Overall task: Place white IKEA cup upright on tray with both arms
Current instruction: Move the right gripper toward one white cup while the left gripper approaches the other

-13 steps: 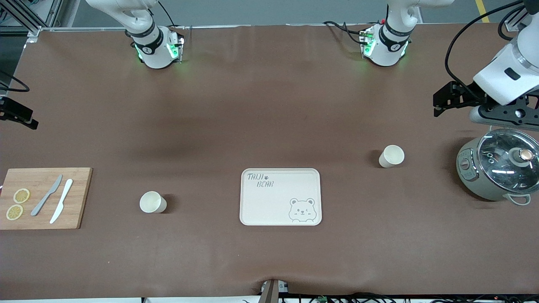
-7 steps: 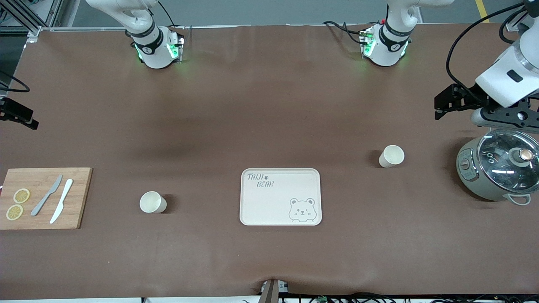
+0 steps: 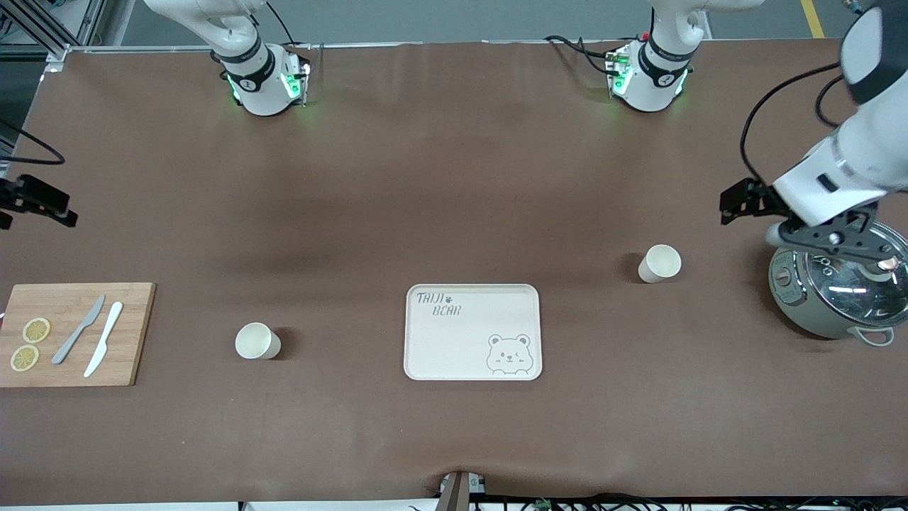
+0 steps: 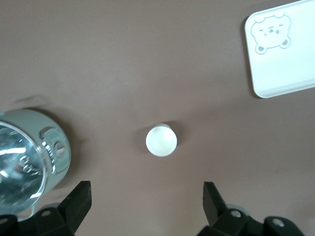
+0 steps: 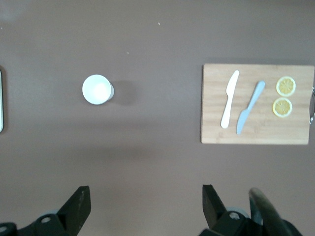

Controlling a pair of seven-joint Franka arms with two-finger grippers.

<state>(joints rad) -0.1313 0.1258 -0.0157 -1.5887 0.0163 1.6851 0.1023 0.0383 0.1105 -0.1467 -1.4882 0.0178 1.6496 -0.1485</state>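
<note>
The cream tray (image 3: 473, 332) with the bear drawing lies mid-table; its corner shows in the left wrist view (image 4: 285, 59). One white cup (image 3: 660, 263) (image 4: 161, 140) stands upright toward the left arm's end, farther from the front camera than the tray. A second white cup (image 3: 257, 341) (image 5: 97, 89) stands upright toward the right arm's end. My left gripper (image 3: 739, 201) (image 4: 146, 192) hangs open and empty over the table beside the cooker, apart from its cup. My right gripper (image 3: 39, 204) (image 5: 145, 194) hangs open and empty above the table's edge, clear of the board.
A grey rice cooker with a glass lid (image 3: 840, 284) (image 4: 29, 157) sits at the left arm's end, partly under the left wrist. A wooden cutting board (image 3: 78, 333) (image 5: 257, 104) with two knives and two lemon slices lies at the right arm's end.
The left arm has swung down and toward the cup, its wrist now over the cooker's lid. The right gripper has shifted slightly. Cups and tray have not moved.
</note>
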